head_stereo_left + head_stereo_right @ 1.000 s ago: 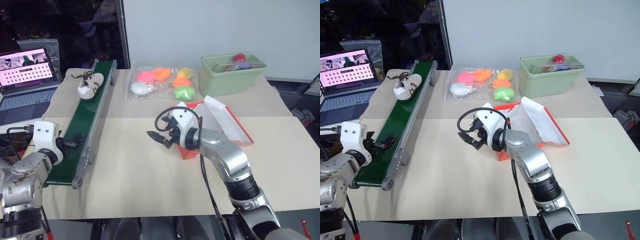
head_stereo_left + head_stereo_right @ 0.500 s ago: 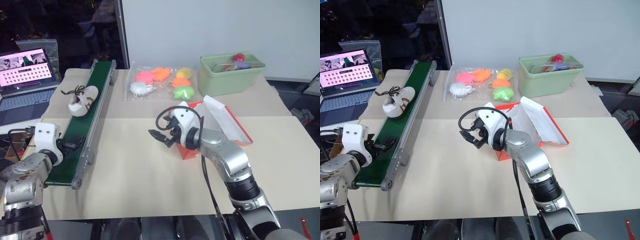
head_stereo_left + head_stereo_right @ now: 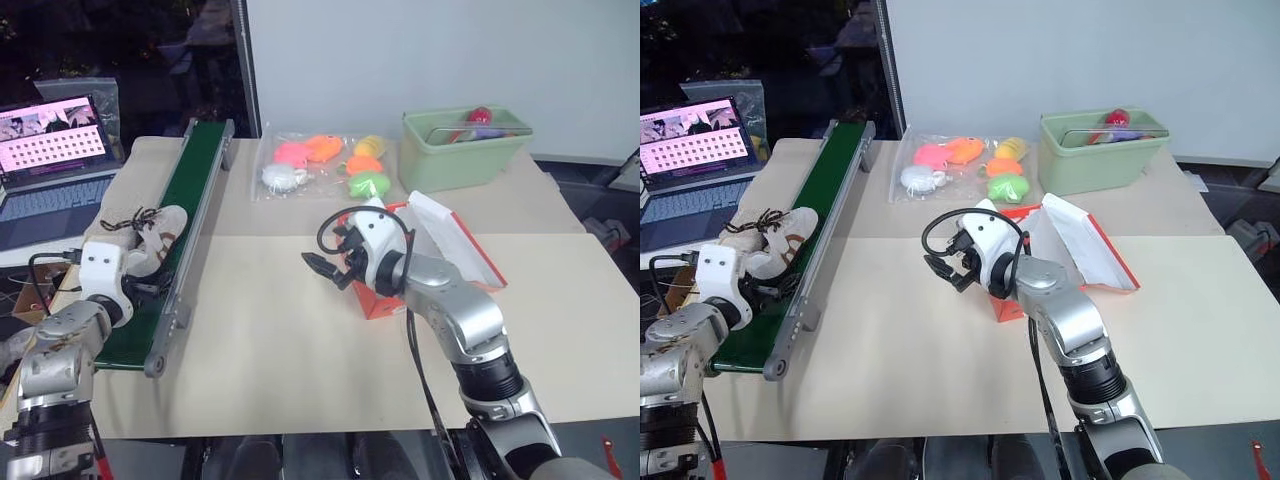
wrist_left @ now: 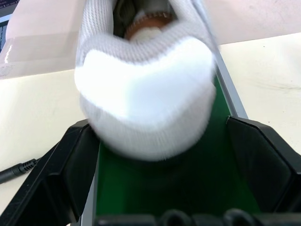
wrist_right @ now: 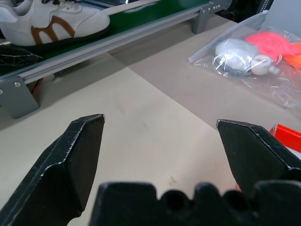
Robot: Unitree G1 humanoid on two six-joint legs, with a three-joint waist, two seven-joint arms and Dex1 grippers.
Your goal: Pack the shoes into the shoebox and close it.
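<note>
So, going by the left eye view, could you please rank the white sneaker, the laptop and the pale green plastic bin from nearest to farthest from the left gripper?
1. White sneaker: on the green conveyor belt, right at the open left gripper.
2. Laptop: beyond it, on the robot's left.
3. Pale green plastic bin: far corner, on the robot's right.

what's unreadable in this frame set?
- Shoebox: interior hidden in the head views by the right gripper and raised lid; can't tell whether a shoe is inside.
- Shoe: blurred in the left wrist view, toe end cut off; contact with the left gripper's fingers unclear.
- Green bin: contents too small.
- Laptop: screen unreadable.
</note>
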